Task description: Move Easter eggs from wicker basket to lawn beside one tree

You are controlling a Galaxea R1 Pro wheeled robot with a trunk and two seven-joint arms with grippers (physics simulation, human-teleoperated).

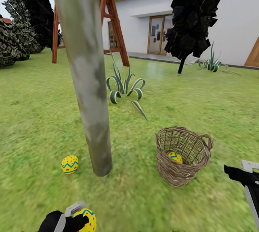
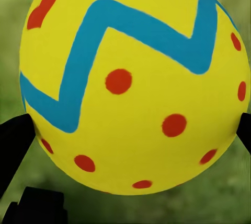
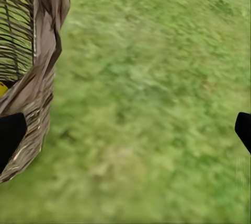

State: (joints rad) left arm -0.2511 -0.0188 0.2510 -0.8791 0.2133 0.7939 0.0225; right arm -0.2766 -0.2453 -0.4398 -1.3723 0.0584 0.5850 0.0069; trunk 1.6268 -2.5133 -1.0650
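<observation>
A: Near field?
B: Left gripper (image 1: pixel 73 221) pinches 1 egg (image 1: pixel 86 219) at the head view's bottom edge — fingers (image 2: pixel 13 140) press both sides of it. Right gripper (image 3: pixel 125 130) is spread wide over bare lawn (image 3: pixel 157 78), just beside the wicker basket (image 3: pixel 31 93).

A: Other eggs?
B: 1 egg on the grass (image 1: pixel 69 164), just left of the tree trunk (image 1: pixel 86 73), near its base. 1 egg in the basket (image 1: pixel 175 157) — basket stands right of the trunk.

A: Beyond?
B: Spiky plant (image 1: pixel 125 89), then swing frame (image 1: pixel 111 16) and white house (image 1: pixel 201 12).
</observation>
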